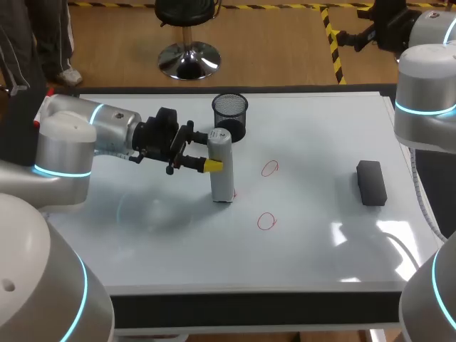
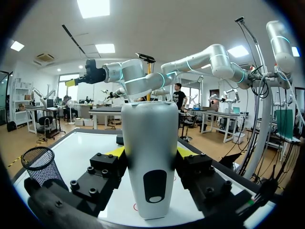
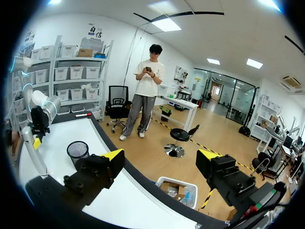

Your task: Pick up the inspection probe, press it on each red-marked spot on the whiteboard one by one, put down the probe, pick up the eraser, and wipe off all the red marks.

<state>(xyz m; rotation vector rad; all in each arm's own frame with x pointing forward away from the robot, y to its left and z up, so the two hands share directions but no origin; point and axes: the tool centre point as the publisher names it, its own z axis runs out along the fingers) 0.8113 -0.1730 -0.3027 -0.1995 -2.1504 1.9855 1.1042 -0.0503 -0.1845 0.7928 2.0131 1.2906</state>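
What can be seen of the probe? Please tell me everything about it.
The probe is a smooth white cylinder, plastic by its look, with a rounded top. Low on one side it has a black oval patch with a pale spot in it. It stands upright with its base on the whiteboard, where a bit of a red mark shows beside the base. The left gripper is shut on it, one yellow-tipped finger on each side. The mesh cup stands behind it, apart.
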